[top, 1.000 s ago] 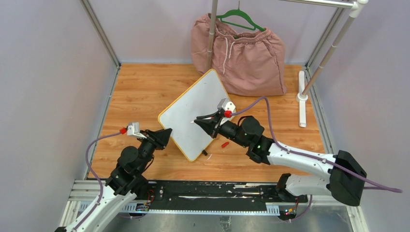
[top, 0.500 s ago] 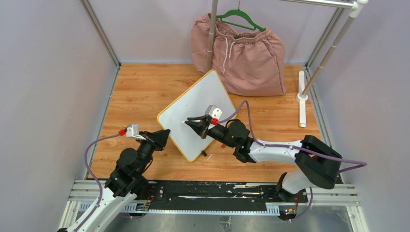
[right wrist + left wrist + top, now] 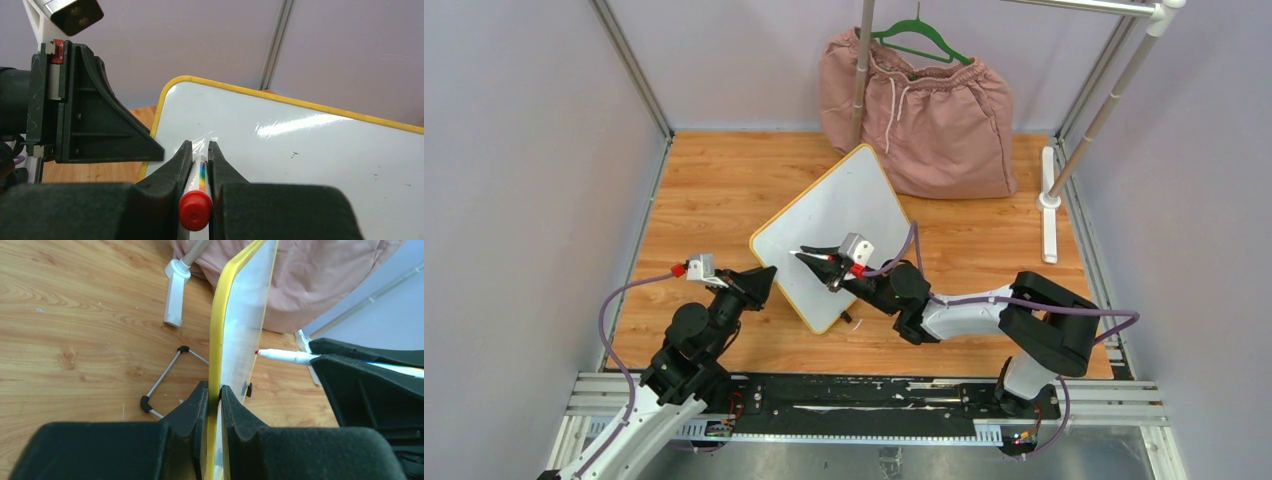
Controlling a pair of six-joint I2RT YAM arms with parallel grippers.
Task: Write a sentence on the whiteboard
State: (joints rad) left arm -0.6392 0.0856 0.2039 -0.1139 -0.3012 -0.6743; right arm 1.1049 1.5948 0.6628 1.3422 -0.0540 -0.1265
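Observation:
The whiteboard (image 3: 844, 200), white with a yellow rim, stands tilted on the wooden floor. My left gripper (image 3: 767, 280) is shut on its lower left edge; in the left wrist view the fingers (image 3: 200, 400) pinch the yellow rim (image 3: 218, 335). My right gripper (image 3: 822, 262) is shut on a white marker (image 3: 200, 172) with a red end. The marker's red tip (image 3: 257, 352) is at the board's face near its left end. No lettering shows on the board (image 3: 300, 160) in any view.
Pink shorts (image 3: 924, 115) on a green hanger hang from a rack pole (image 3: 860, 70) behind the board. The rack's white foot (image 3: 1049, 215) lies at the right. A thin metal stand with black tips (image 3: 165, 375) lies behind the board. Grey walls close in both sides.
My right gripper has moved left across the board with the marker, from the board's middle toward its lower left end. The left gripper and the board have not moved.

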